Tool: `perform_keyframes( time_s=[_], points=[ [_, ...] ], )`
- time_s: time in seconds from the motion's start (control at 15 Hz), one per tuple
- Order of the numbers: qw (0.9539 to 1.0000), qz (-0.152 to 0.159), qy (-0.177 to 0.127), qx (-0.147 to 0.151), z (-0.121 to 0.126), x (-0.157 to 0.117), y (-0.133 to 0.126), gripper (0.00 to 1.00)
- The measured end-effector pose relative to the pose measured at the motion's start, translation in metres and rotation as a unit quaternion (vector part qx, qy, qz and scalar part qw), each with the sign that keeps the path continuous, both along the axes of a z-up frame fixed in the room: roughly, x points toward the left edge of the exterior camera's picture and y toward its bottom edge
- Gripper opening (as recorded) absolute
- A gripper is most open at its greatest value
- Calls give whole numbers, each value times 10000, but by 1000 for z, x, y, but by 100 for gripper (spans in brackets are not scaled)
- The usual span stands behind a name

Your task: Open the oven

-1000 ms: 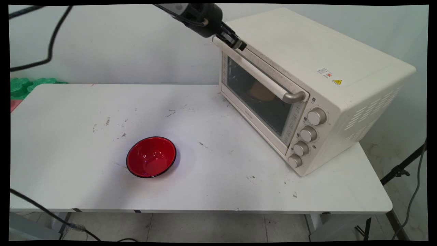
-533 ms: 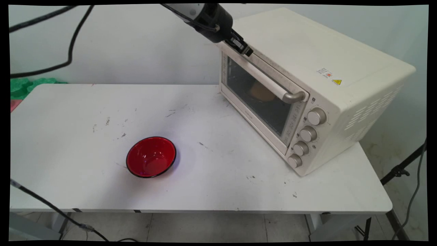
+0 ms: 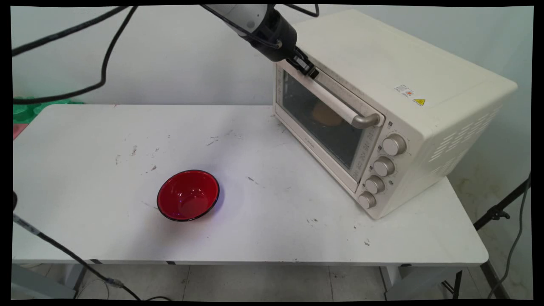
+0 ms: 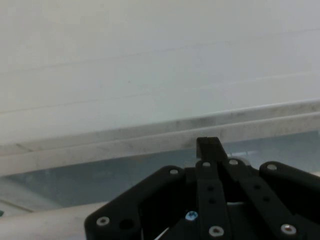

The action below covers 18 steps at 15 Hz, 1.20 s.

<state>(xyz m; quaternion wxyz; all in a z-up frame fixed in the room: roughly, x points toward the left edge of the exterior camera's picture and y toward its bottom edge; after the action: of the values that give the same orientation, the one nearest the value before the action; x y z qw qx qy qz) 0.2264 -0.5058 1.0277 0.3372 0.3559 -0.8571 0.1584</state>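
Green items (image 3: 25,106), unidentifiable, beyond the white table's (image 3: 85,238) far left edge. Red bowl (image 3: 188,201), dark-rimmed, upright and empty, on the table left of centre, well apart from all else. Black gripper (image 3: 309,70), reaching in from upper left, at the top edge of the oven door (image 3: 323,123), by the middle of the door handle (image 3: 335,104); in the hand view the fingers (image 4: 209,148) appear pressed together, holding nothing, tip close against the door's upper edge. Cream toaster oven (image 3: 403,85), at the table's right, door shut; a brownish item (image 3: 326,114) shows dimly behind the glass. Four knobs (image 3: 394,145) down its front right.
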Motion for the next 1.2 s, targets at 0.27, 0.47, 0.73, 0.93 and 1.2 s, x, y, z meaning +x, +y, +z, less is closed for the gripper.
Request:
perform_keyframes(
  time_s=[0.27,0.47,0.73,0.93,1.2],
  points=[
    [10000,-11,-72,60,-5,0,5,0],
    [9999,-24,-112,86,-7,2,11,0],
    [9998,-53,-164,128,-10,9,23,0],
    [9997,-69,-201,156,-11,19,34,0],
    [9995,-78,-247,183,-16,35,48,0]
  ],
)
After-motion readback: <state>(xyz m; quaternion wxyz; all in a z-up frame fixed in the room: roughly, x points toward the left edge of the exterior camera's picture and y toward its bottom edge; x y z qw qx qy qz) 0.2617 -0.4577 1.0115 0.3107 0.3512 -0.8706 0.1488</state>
